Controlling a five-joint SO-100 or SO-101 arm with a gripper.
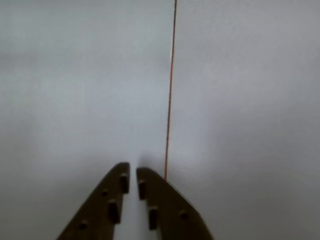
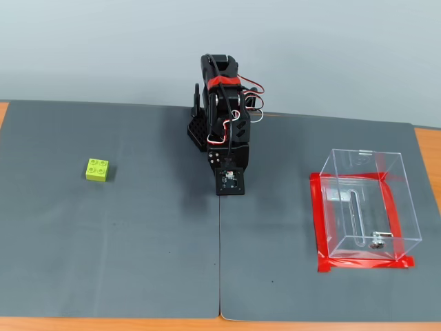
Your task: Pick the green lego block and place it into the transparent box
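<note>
The green lego block (image 2: 97,169) sits studs up on the left part of the dark grey mat (image 2: 124,234) in the fixed view, well apart from every other item, with bare mat on all four sides. It lies nearer the mat's far edge than its near edge.

The arm (image 2: 222,110) stands folded at the middle of the far edge, well to the right of the block. Its head points down at the mat close to the seam (image 2: 220,262) where two mat sheets meet.

In the wrist view the gripper (image 1: 133,170) shows two brown fingers (image 1: 107,205) drawn close, a narrow slit between the tips and nothing held. A thin red line (image 1: 170,100) runs away from the right fingertip across the pale, blurred surface.

The transparent box (image 2: 368,200) stands on the right part of the mat, top open, framed by red tape (image 2: 318,221) at its base. A slot and a small metal fitting (image 2: 376,241) show through its floor. Open mat separates the box from the arm.

Orange tabletop (image 2: 427,152) shows past the mat's right and near edges. A plain pale wall (image 2: 103,48) closes the far side
</note>
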